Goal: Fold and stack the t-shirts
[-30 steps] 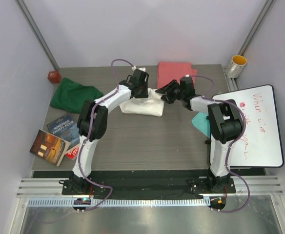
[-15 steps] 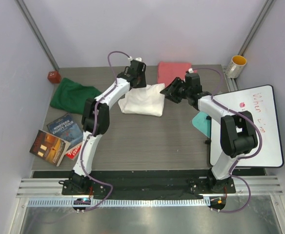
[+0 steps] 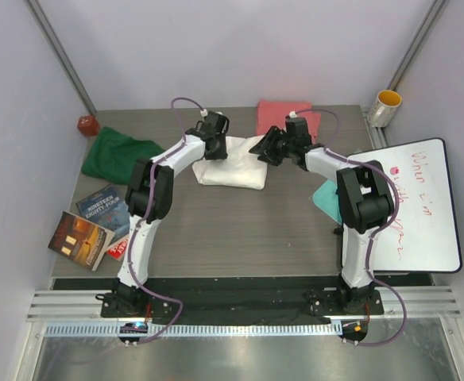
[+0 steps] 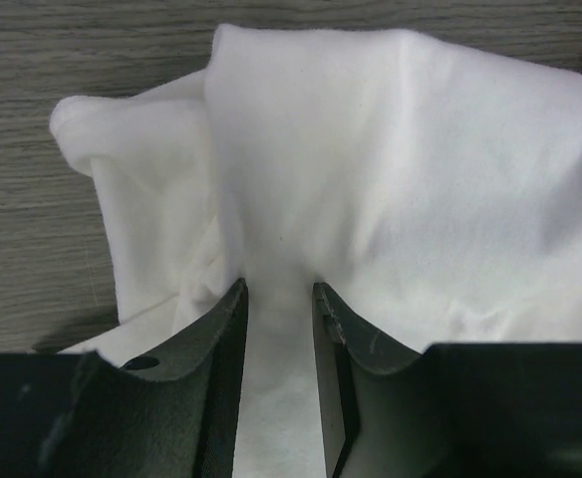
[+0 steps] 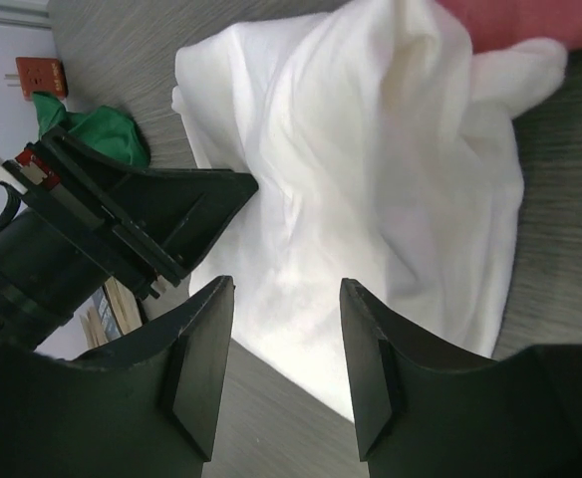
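Folded white cloth t-shirt (image 3: pixel 240 168) lies at the far middle of a grey wood-grain table (image 3: pixel 240 230), with a gripper at each side. Left gripper (image 4: pixel 276 291) sits at the shirt's far left corner, fingers narrow, closing on the white cloth but not yet pinching it. Right gripper (image 5: pixel 286 289) is at the shirt's right edge, fingers partly open over the cloth, gripping nothing. Folded coral-pink cloth t-shirt (image 3: pixel 284 117) lies just behind. Crumpled dark green cloth t-shirt (image 3: pixel 117 155) lies well to the left.

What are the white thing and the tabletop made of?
The white t-shirt: soft matte cloth, probably cotton knit; it slumps in rounded folds and creases. The tabletop: matte grey wood-grain surface, possibly laminate rather than solid wood; fine parallel streaks show.
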Robot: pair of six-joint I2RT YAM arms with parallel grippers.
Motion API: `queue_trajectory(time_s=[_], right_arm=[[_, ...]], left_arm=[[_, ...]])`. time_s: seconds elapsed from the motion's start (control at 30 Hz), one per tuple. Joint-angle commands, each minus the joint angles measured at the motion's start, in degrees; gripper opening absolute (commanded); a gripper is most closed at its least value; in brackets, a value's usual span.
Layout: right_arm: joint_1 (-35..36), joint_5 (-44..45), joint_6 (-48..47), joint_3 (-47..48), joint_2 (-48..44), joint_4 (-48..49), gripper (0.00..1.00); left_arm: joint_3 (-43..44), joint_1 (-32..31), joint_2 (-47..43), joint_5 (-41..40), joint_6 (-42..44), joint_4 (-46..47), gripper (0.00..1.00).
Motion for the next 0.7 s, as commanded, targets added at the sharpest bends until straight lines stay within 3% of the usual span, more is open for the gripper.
queue_trajectory(time_s=[0.0,0.13,0.3,0.47,0.67], right_arm=[[0.34,-0.36,-0.90,6.09,3.24,3.41,0.52],[0.43,0.25,-1.78,9.53,7.55,1.12,0.52],[0.52,3.32,-2.04,9.89,9.40,0.06,0.52],[0.52,5.00,-1.69,9.10,10.72,-0.29,0.52],[0.96,1.58,-2.13,8.92,11.60,-0.56,0.52]], left_arm=[[2.82,-0.15,-1.94,-1.35,1.69,-0.24,0.30],[-0.23,-0.15,-3.60,-2.75,1.69,-1.39,0.28],[-12.25,-0.15,-10.28,-5.21,2.13,2.03,0.29],[-17.55,-0.15,-12.66,-4.16,-0.41,1.95,0.27],[-23.70,-0.23,-15.65,-2.49,-2.70,2.04,0.26]])
